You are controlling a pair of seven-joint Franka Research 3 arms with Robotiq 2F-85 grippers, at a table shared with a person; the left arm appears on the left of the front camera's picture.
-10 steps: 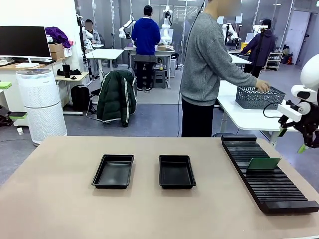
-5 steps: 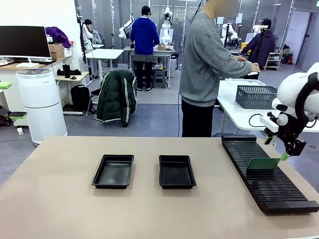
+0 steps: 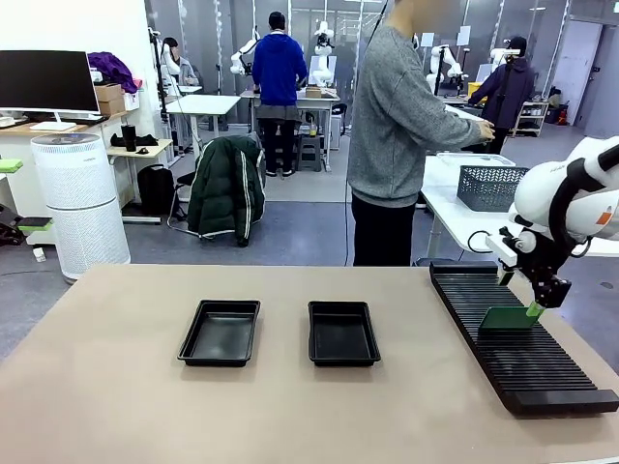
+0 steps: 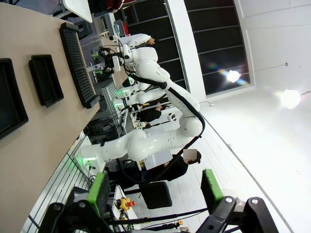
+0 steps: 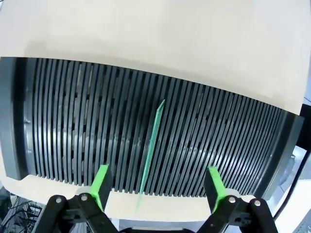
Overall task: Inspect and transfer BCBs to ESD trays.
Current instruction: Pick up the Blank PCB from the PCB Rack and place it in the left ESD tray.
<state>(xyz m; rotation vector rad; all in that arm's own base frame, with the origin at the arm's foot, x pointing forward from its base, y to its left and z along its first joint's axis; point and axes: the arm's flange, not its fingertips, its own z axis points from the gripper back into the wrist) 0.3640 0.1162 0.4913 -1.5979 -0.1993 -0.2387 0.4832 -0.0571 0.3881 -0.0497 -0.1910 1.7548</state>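
Right jaws swung in over rack (image 3: pixel 542 372), apart just above upright BCB (image 3: pixel 509 318); left jaws apart, holding nothing.

White rounded right arm (image 3: pixel 566 193), looping black cable (image 3: pixel 481 235), black end effector (image 5: pixel 158 171), green pads (image 5: pixel 101 184).

On the table (image 3: pixel 116 406), the left tray (image 3: pixel 220 333) and the right tray (image 3: pixel 343 333) lie side by side at the frame's lower centre, well apart from the rack (image 3: pixel 542 372) at lower right, where one board (image 3: pixel 510 318) stands in a slot near its middle.
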